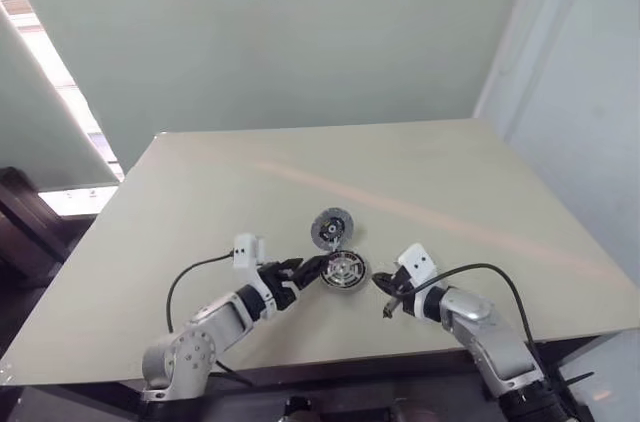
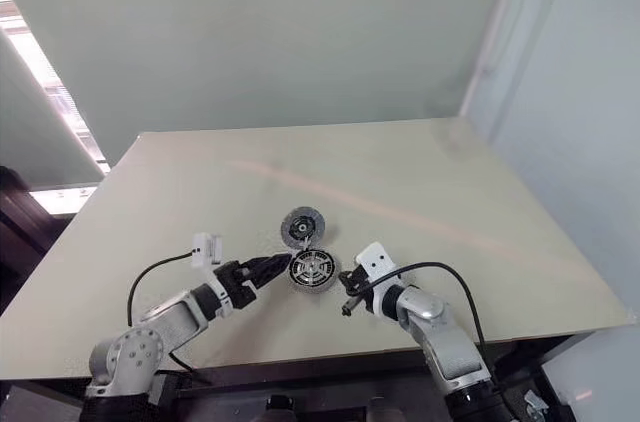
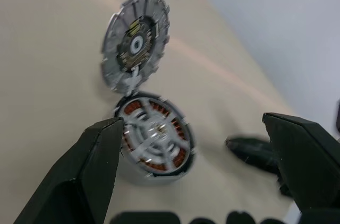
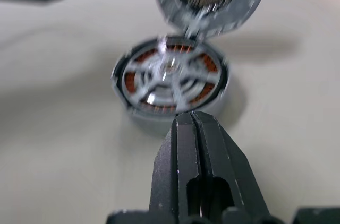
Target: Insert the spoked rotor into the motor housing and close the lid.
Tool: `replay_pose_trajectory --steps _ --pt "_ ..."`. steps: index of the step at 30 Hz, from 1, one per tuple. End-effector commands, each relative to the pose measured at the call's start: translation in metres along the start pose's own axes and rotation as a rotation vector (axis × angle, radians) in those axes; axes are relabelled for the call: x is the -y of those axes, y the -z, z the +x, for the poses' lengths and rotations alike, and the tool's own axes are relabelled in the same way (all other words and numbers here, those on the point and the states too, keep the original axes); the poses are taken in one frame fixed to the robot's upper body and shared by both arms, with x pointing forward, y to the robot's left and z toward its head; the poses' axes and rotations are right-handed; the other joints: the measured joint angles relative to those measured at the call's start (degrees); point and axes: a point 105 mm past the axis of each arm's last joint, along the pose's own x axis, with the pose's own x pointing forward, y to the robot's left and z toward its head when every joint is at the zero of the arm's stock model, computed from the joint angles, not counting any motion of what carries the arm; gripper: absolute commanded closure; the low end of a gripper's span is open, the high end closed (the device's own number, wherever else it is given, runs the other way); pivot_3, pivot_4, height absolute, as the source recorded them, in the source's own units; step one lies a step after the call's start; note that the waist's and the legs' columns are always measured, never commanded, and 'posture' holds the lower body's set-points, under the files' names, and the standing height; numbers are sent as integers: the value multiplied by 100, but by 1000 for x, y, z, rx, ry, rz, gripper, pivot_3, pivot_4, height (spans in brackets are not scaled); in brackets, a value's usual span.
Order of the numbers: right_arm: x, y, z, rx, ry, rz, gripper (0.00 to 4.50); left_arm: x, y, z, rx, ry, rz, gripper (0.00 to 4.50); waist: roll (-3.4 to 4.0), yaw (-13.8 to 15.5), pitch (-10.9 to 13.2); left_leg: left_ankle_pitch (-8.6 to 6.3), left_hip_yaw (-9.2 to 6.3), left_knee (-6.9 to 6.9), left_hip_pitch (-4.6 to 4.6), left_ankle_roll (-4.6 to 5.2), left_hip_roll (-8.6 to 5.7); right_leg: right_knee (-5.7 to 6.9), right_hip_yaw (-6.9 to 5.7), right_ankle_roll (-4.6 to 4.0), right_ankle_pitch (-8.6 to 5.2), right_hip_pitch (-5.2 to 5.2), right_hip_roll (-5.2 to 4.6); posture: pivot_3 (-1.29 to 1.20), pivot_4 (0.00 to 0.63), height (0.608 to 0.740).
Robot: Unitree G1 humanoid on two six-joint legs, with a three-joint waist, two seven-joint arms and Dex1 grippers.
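rotor [image 4: 171, 78] seated in housing [image 4: 133, 112], frame centre | lid [image 3: 136, 41] up, hinged at far edge | L gripper [image 3: 199, 152] wide open – R gripper [image 4: 194, 123] shut, empty | next: push lid flat, steady housing

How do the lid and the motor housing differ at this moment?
The lid stands swung open, showing a grey slotted face with a dark hub; the motor housing sits flat on the table, a cup ringed with copper-brown windings. The housing carries the spoked rotor; the lid carries the dark hub. Both are round, similarly wide, joined at one edge.
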Motion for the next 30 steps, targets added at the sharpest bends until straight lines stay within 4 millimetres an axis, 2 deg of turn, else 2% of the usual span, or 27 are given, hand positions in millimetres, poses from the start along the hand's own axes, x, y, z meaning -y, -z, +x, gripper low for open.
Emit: replay_pose_trajectory --steps 1,5,7,10,13,17,20,27,30 --pt "8 -36 8 156 55 16 4500 -5 -16 -5 110 0 149 12 1 -2 1 0 1 0 1 0 1 1 2 0 0 -1 0 0 0 740" --pt "-2 -56 27 248 39 76 4500 -17 -33 -17 282 -31 141 12 2 -2 0 0 1 -2 1 0 3 2 1 -1 0 -3 1 0 0 740" --pt "-5 -56 39 244 28 89 4500 -23 -37 -22 324 -56 114 12 2 -1 0 0 2 -3 1 0 4 2 2 -1 0 -7 1 0 0 740" --pt "-12 -42 56 176 4 90 4500 -26 -37 -23 330 -72 122 12 2 3 0 1 -1 -4 0 1 3 2 0 0 1 -6 1 0 0 740" --pt "-16 -18 67 76 -12 75 4500 -27 -39 -23 346 -79 117 12 1 16 -1 1 -2 -3 0 2 -5 -1 1 1 2 -3 -2 0 0 740" --pt "-15 4 72 -5 -9 49 4500 -25 -39 -23 347 -80 119 12 2 -1 -1 1 -1 -3 0 2 -5 1 3 3 3 -5 -2 0 0 740" --pt "-14 10 72 -20 -7 42 4500 -25 -37 -22 339 -85 125 12 3 -3 -2 2 -2 -2 8 2 -2 5 2 11 8 2 1 0 0 740" --pt "-18 -27 63 99 -79 40 4500 -29 -33 -23 319 -88 120 12 3 -2 -2 2 -3 1 6 3 -2 6 2 12 9 1 2 0 0 740" --pt "-29 -31 52 57 -164 -54 3876 -34 -27 -26 287 -98 125 0 4 -2 -2 1 -3 -1 4 3 -3 5 2 13 10 -2 1 0 0 740"
